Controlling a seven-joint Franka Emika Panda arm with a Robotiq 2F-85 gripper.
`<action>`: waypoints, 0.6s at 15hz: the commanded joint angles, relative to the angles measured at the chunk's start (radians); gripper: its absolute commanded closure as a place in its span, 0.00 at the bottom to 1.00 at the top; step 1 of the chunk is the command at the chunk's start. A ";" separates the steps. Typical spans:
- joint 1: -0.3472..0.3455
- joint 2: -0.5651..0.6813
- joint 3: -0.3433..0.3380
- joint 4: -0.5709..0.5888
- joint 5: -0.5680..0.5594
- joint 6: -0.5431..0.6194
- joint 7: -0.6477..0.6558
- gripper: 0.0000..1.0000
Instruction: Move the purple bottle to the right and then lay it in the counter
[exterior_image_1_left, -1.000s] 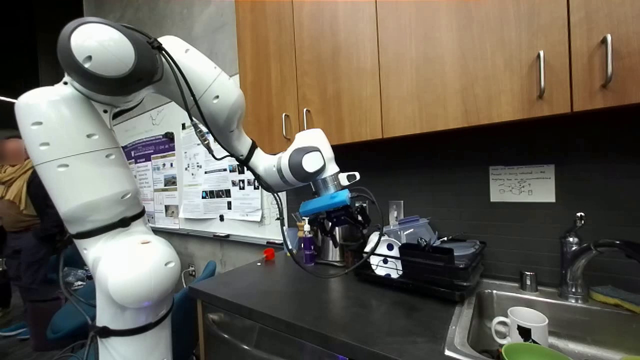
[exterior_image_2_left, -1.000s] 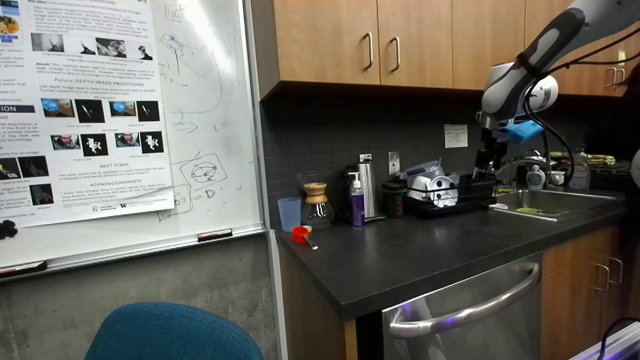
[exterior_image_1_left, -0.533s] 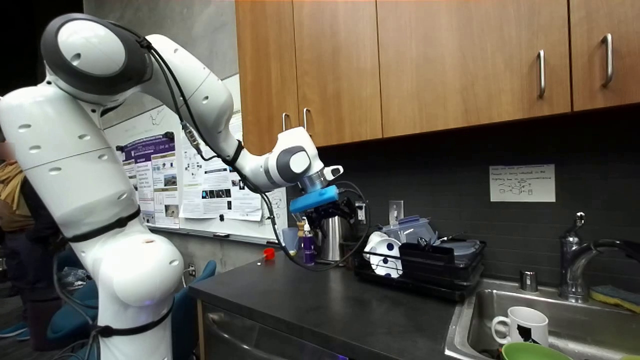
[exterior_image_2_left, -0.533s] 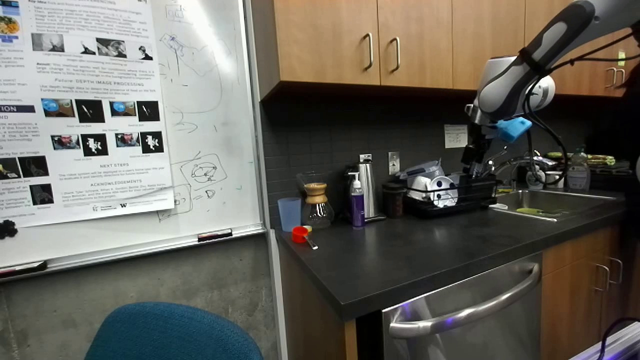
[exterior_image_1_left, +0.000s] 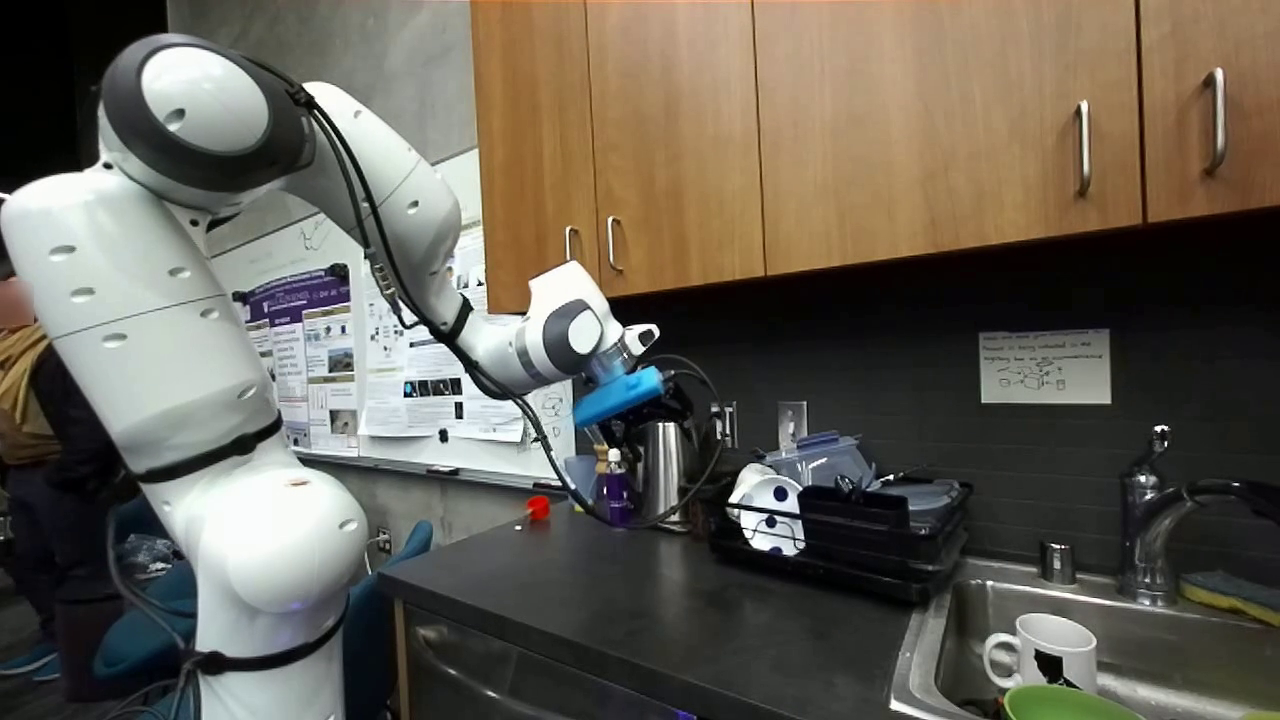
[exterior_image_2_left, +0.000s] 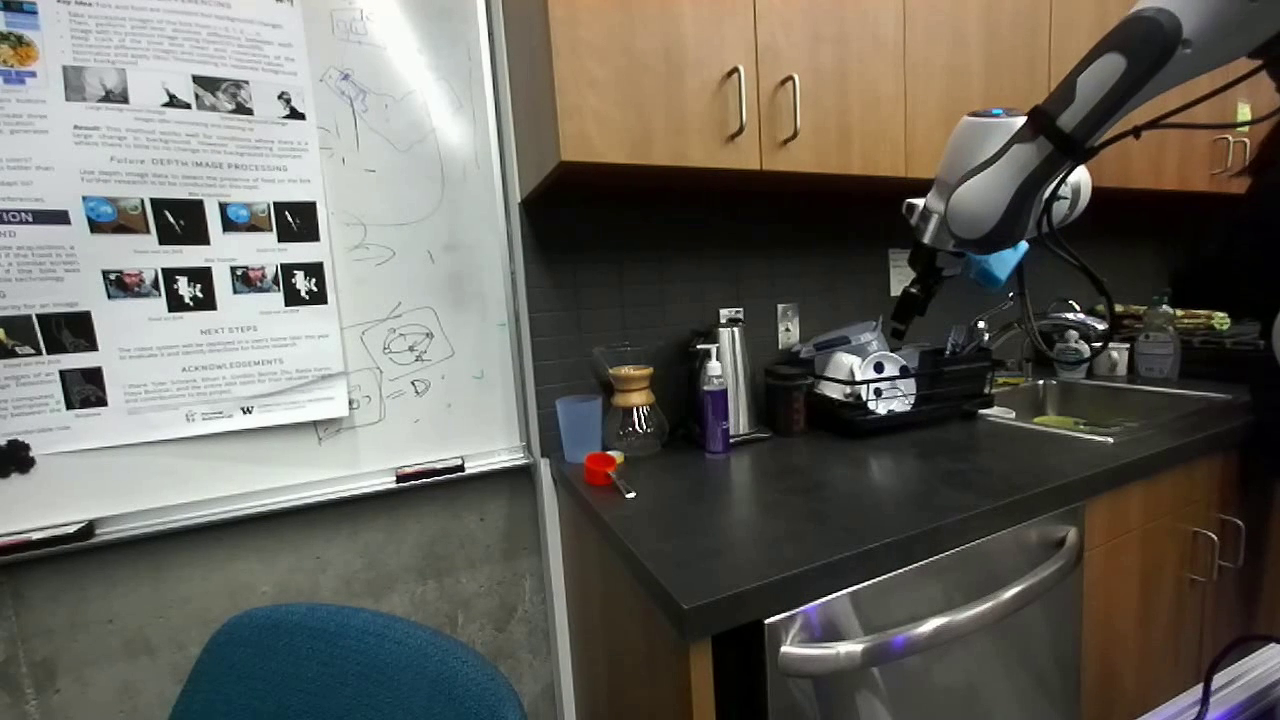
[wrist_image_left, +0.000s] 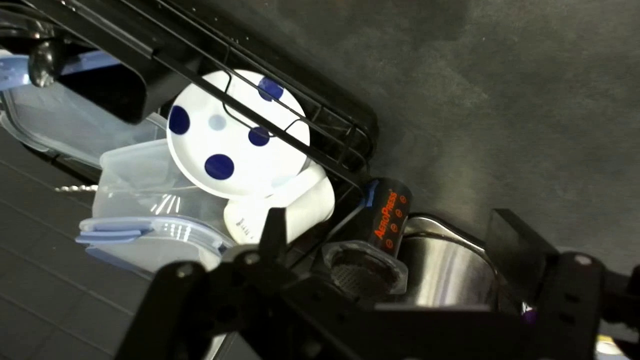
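Note:
The purple bottle (exterior_image_2_left: 716, 415) stands upright on the dark counter (exterior_image_2_left: 860, 500), in front of a shiny steel canister (exterior_image_2_left: 736, 375). Its white pump top shows in both exterior views; the purple body (exterior_image_1_left: 617, 492) is partly crossed by the arm's cable. In the wrist view only a speck of the purple bottle (wrist_image_left: 530, 315) peeks out by the right finger. My gripper (wrist_image_left: 390, 225) is open, its fingers wide apart and holding nothing. It hangs tilted above the dish rack's height, and in an exterior view the gripper (exterior_image_2_left: 902, 325) is well to the right of the bottle.
A black dish rack (exterior_image_1_left: 840, 540) with a spotted plate (wrist_image_left: 235, 135) and plastic boxes stands beside an AeroPress (wrist_image_left: 387, 215). Left of the bottle are a glass coffee maker (exterior_image_2_left: 634, 410), a blue cup (exterior_image_2_left: 579, 428) and a red scoop (exterior_image_2_left: 600, 468). Wooden cabinets (exterior_image_1_left: 680, 140) hang overhead.
My gripper has travelled left in both exterior views, towards the bottle's side, and tilted more. The gripper has stayed open. The bottle has not moved.

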 joint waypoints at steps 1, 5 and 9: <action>-0.013 0.020 0.038 0.022 -0.041 0.037 0.033 0.00; 0.004 0.046 0.071 0.024 -0.043 0.062 0.037 0.00; 0.043 0.076 0.084 0.026 -0.024 0.055 0.015 0.00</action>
